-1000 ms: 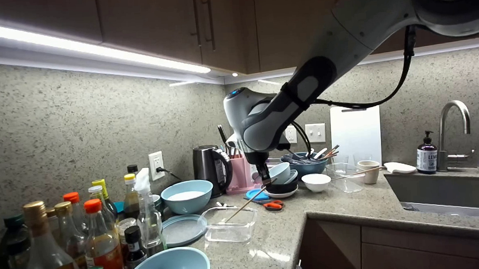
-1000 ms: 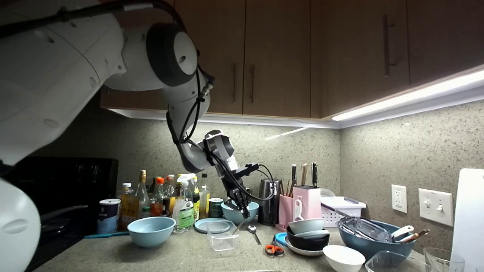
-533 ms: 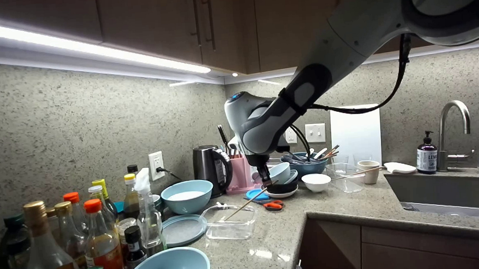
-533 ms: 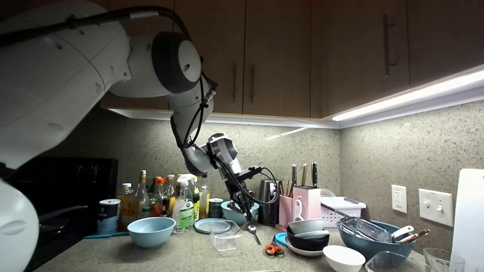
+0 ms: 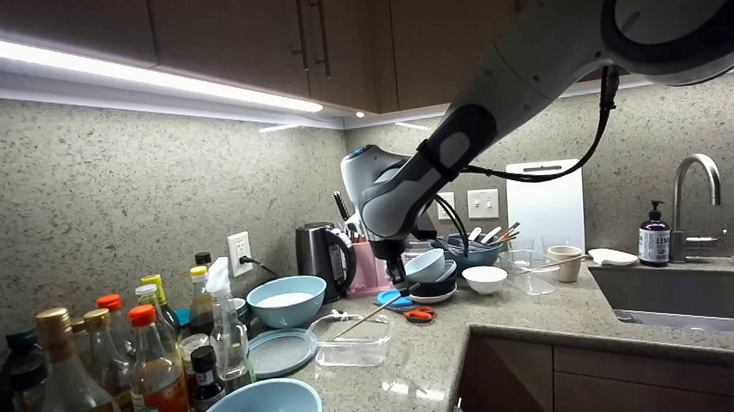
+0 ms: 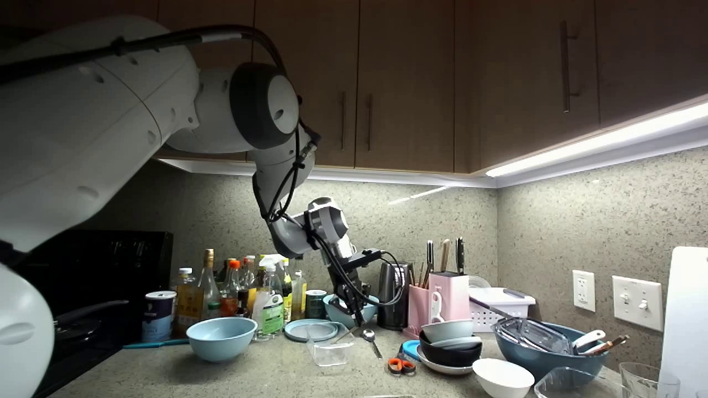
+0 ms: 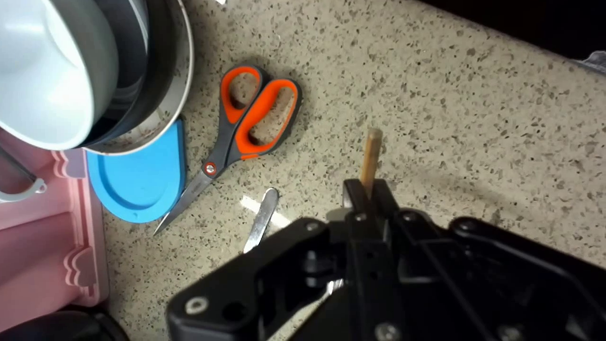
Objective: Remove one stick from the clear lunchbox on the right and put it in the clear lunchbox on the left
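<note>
In an exterior view the hand [image 5: 402, 288] is pinching a stick [image 5: 371, 315] near its upper end; the lower end is reaching over the left lunchbox [image 5: 352, 357], touching or not, I cannot tell. In an exterior view the right lunchbox [image 6: 578, 386] is standing well apart on the desk [image 6: 249, 378]. In the wrist view the stick is poking past the fingers [image 7: 387, 201]: it is looking wooden, so likely light, stiff, hardly fragile, yet prone to swivelling; holding nearer mid-length would be steadying it.

The counter [image 5: 351, 392] is seen from farther back in both exterior views, closely from above in the wrist view.
</note>
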Tool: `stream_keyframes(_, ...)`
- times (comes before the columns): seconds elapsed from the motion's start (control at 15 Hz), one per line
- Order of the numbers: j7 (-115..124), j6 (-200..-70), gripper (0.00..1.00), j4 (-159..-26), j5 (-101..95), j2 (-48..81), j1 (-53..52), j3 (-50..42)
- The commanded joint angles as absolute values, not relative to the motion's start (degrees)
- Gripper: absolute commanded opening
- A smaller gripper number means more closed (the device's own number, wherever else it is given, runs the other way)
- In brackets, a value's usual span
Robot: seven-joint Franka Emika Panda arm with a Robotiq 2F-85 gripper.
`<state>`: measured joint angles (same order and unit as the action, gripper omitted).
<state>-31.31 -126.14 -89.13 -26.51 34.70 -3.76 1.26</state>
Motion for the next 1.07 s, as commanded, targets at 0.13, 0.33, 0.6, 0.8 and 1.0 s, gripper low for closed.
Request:
stream_keyframes(0.13, -33.7, -122.6, 0.03, -85.9, -24.2, 37.8, -3.1, 2.9)
stream_keyframes(0.33, -34.3, -119.4, 0.02, -84.2, -23.7, 39.7, -3.2, 3.0)
stream_keyframes(0.6, -34.4, -117.4, 0.32, -82.6, -24.6, 41.2, -3.6, 2.9)
stream_keyframes(0.8, -34.8, -117.3, 0.51, -82.1, -25.1, 41.7, -3.9, 2.7)
stream_keyframes(1.0, -34.8, -117.9, 0.69, -82.0, -25.6, 41.2, -4.1, 2.5)
